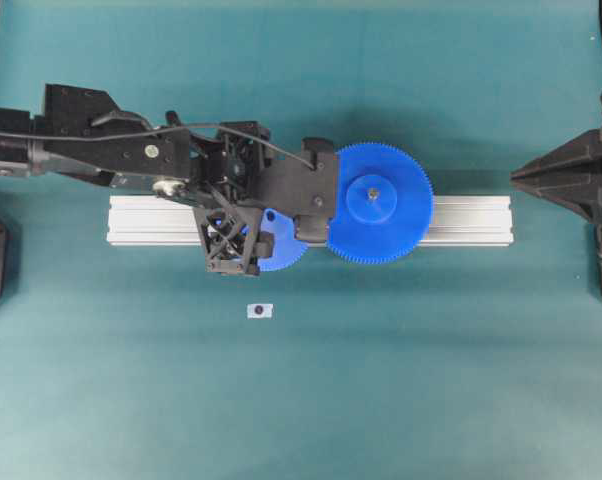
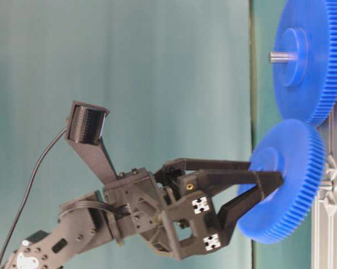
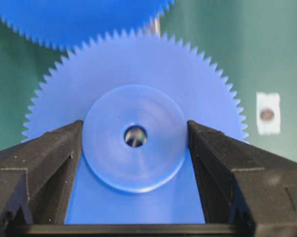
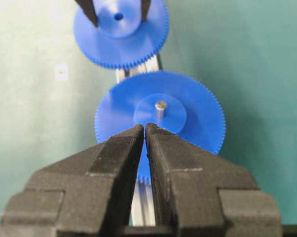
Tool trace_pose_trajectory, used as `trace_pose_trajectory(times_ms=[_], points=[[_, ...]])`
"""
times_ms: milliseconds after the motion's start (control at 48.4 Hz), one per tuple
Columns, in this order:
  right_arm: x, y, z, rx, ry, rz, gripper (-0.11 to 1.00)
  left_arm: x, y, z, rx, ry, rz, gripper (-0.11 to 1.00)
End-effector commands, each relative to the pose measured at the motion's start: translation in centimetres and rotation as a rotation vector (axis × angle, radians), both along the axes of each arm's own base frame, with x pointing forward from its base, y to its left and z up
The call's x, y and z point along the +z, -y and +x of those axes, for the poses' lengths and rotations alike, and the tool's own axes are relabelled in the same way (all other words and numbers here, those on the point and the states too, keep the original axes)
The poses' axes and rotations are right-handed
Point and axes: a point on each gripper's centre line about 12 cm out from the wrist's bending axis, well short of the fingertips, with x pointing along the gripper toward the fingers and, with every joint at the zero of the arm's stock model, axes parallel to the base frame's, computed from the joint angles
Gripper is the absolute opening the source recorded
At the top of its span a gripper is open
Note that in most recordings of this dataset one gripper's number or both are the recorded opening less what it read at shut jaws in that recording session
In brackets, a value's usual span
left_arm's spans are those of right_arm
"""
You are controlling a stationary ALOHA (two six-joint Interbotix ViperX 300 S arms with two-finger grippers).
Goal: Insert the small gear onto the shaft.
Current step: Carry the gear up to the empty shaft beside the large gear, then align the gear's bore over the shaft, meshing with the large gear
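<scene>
Left end effector (image 3: 133, 148) grips the small gear (image 3: 133, 98) by its hub, fingers either side, gear held over the aluminium rail (image 1: 461, 220), teeth nr the larger gear (image 1: 381, 203). Shaft (image 1: 259, 311) sits on the rail. So pickup's done; lining up & insertion left, I reckon. Right end effector (image 4: 145, 129) clenched, empty, parked.

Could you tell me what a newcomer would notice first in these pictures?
Probably the two bright blue gears against the teal table: the larger gear sits on the silver rail with a metal pin through its hub, its teeth meeting the small gear beside it. Next, the left end effector, whose black fingers bracket the small gear's raised hub, while the right end effector waits shut.
</scene>
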Motion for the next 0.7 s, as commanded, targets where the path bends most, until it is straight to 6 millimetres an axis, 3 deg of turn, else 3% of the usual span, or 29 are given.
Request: trace_pose_trajectory(times_ms=[0,227,682], points=[[0.4,0.0,0.2,-0.004,0.013,0.004,0.23,0.8,-0.4,-0.2,0.011,0.023,0.003,0.70],[0.4,0.0,0.2,-0.004,0.013,0.004,0.23,1.8,-1.0,-0.9,0.029,0.041,0.004,0.70],[0.3,0.0,0.1,-0.014,0.014,0.028,0.23,1.4,-1.0,-2.0,0.035,0.019,0.000,0.70]])
